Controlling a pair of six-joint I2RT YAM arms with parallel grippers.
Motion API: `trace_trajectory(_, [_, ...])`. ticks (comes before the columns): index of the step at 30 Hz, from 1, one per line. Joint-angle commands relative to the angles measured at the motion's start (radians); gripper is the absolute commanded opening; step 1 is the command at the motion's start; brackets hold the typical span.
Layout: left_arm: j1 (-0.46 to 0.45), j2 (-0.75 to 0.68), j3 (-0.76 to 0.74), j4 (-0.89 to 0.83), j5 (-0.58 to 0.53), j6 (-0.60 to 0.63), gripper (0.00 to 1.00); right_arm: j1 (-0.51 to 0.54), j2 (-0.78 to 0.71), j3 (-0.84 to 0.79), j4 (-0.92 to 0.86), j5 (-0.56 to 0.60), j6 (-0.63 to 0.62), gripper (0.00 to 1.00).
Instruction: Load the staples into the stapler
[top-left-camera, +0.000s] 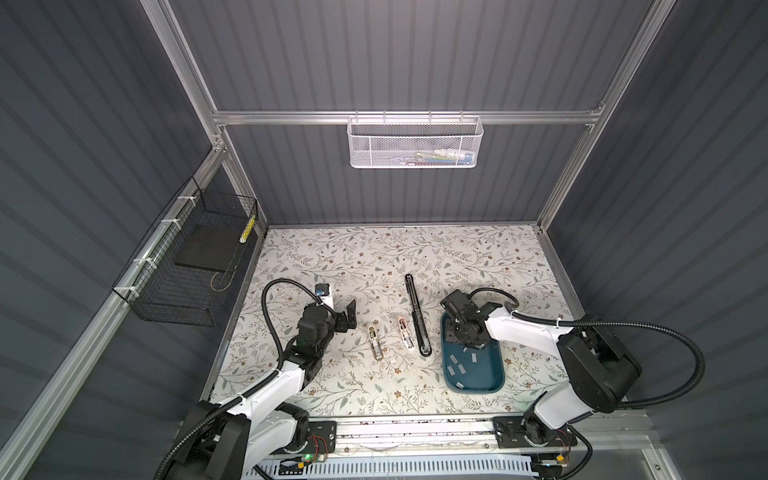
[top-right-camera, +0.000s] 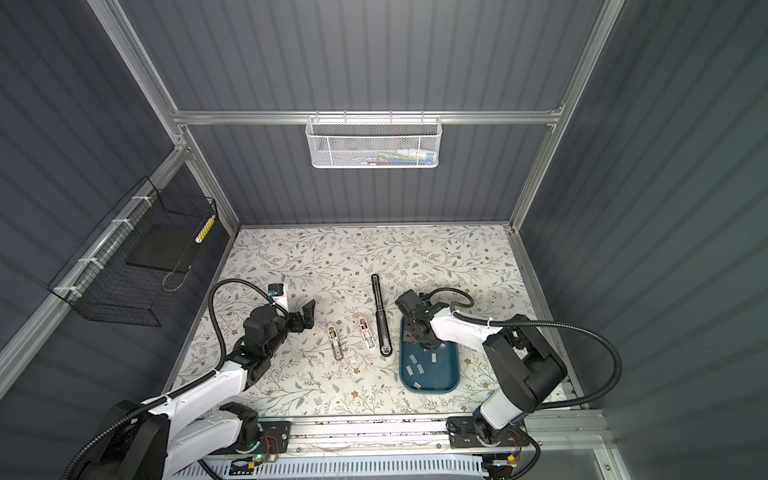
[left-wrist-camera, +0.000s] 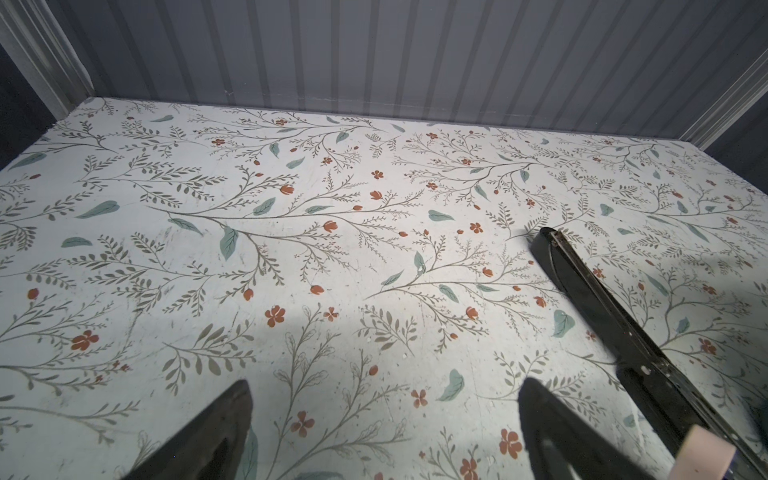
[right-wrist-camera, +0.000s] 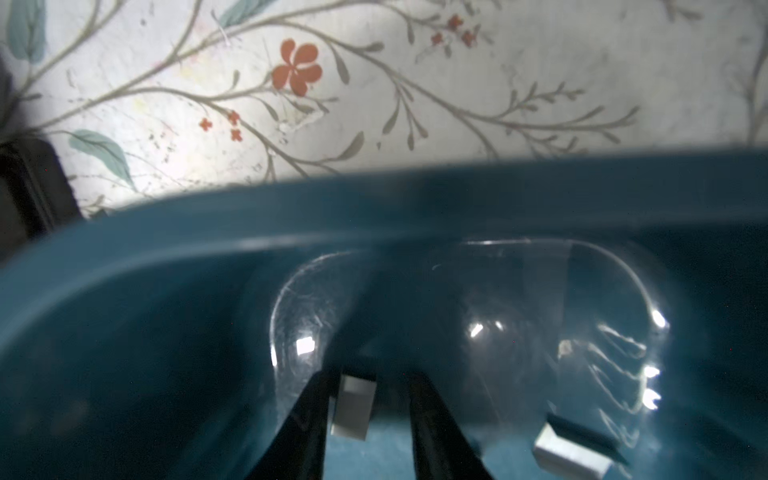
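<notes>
While left gripper (left-wrist-camera: 382, 436) hangs wide open, right gripper (right-wrist-camera: 368, 376) is at the staples (right-wrist-camera: 353, 411) pick in the tray (right-wrist-camera: 124, 291).
Jaws narrow, straddling one of them, apparently unclamped; next: close square, lift.

You have the far quarter of the bench (top-left-camera: 374, 253) bare from wall to wall. Midway, three obstacles lie side by side: a beige stapler (top-left-camera: 375, 341), a pink-and-white stapler (top-left-camera: 406, 334) and a long black stapler (top-left-camera: 417, 316) splayed open, the last two almost touching. A clear lane separates the beige one from your wide-spread left end effector (top-left-camera: 352, 318). The black stapler's near end lies just beside the teal tray (top-left-camera: 482, 376), where your right end effector (right-wrist-camera: 365, 415) stands among loose staples (top-left-camera: 457, 368), the tray wall close ahead.
</notes>
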Motion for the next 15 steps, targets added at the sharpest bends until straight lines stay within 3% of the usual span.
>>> trace_trajectory(1, [0.007, 0.007, 0.033, -0.016, 0.011, -0.007, 1.00, -0.006, 0.029, 0.015, -0.042, -0.015, 0.016, 0.35])
trace_trajectory(8, [0.007, 0.005, 0.034, -0.019, 0.010, -0.007, 1.00, -0.004, 0.053, 0.029, -0.076, -0.008, 0.021, 0.25])
trace_trajectory(15, [0.007, 0.011, 0.038, -0.024, 0.012, -0.009, 1.00, 0.000, 0.047, 0.034, -0.100, 0.003, 0.023, 0.28])
